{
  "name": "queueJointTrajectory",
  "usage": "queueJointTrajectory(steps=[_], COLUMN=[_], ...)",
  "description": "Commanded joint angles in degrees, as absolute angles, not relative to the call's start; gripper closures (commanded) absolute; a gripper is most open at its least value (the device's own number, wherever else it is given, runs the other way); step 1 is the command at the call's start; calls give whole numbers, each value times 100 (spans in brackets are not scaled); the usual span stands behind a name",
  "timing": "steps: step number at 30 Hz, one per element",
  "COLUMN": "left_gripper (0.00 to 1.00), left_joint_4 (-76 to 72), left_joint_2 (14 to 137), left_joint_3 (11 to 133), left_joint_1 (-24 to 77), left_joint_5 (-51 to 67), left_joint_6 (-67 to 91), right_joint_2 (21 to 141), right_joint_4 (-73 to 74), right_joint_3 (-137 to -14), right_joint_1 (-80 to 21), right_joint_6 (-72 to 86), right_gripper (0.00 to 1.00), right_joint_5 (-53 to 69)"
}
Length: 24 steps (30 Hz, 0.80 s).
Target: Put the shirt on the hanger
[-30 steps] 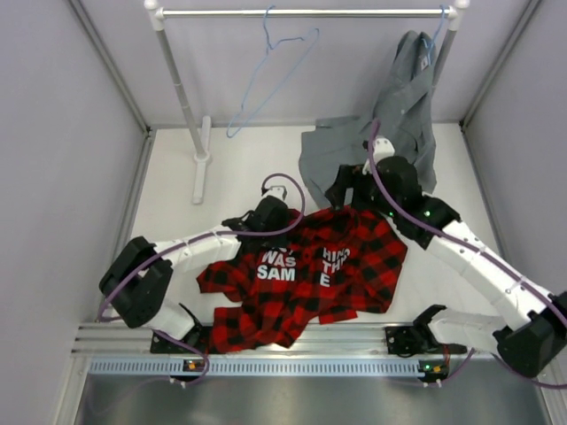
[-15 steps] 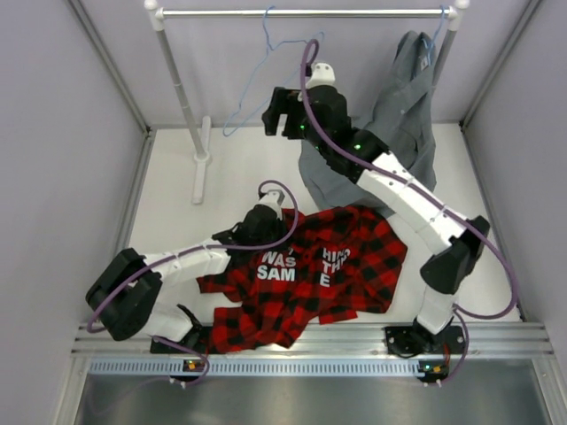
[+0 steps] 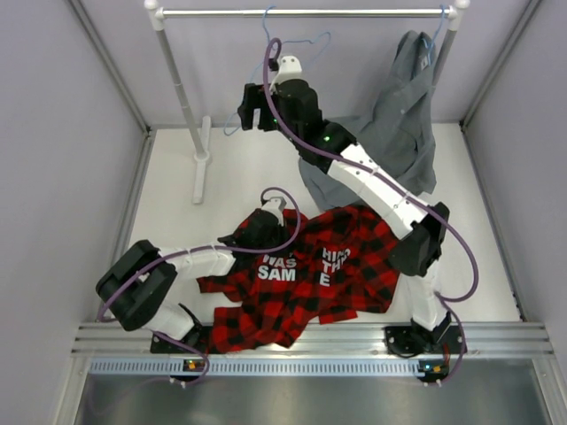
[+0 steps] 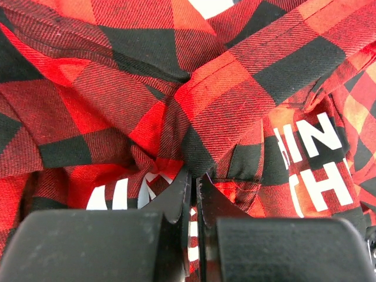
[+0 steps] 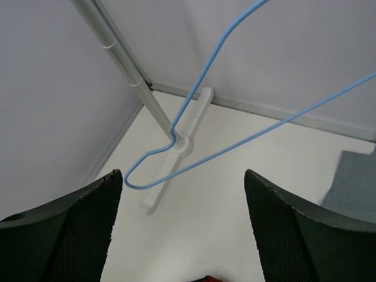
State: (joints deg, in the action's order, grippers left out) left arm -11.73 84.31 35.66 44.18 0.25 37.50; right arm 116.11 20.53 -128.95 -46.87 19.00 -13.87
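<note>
The red-and-black plaid shirt (image 3: 341, 266) lies crumpled on the table floor with its white lettering facing up. My left gripper (image 3: 241, 237) rests on the shirt's upper left edge. In the left wrist view the gripper (image 4: 194, 173) is shut, with a fold of the plaid shirt (image 4: 235, 100) pinched at its tips. The bare light-blue wire hanger (image 3: 266, 22) hangs from the rail and is partly hidden by my right arm. My right gripper (image 3: 252, 106) is raised beside it. In the right wrist view the right gripper (image 5: 182, 176) is open and empty, with the hanger (image 5: 174, 135) just ahead of it.
A white clothes rack with a top rail (image 3: 354, 12), a left post (image 3: 182, 88) and a foot (image 3: 202, 164) stands at the back. A grey shirt (image 3: 399, 115) hangs at the rail's right end and drapes onto the floor. Grey walls close in on both sides.
My right arm has swung from over the plaid shirt up and left to the bare hanger at the rail. My left gripper has stayed on the shirt, shifting slightly toward the front.
</note>
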Motion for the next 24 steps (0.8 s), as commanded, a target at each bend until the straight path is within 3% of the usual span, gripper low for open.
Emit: queueJointTrajectory(steps=[1, 11, 17, 24], left_gripper=[100, 100, 100, 100], left_joint_4=[-1722, -1705, -1688, -1714], left_joint_2=[8499, 8464, 8403, 8376], left_joint_3=[3463, 3498, 3516, 3358], left_joint_1=[4430, 4430, 4430, 4430], left_joint_5=[158, 158, 290, 264], left_joint_6=[3823, 3841, 3832, 3753], right_joint_2=[11751, 12840, 13069, 12613], right_joint_4=[1477, 1012, 414, 176], right_joint_3=[-13324, -14309, -14405, -13810], right_joint_1=[-4772, -4693, -4597, -4597], right_joint_6=[1688, 1574, 1443, 1204], right_gripper=[19, 24, 43, 48], right_joint_5=[-1380, -1783, -2276, -2566])
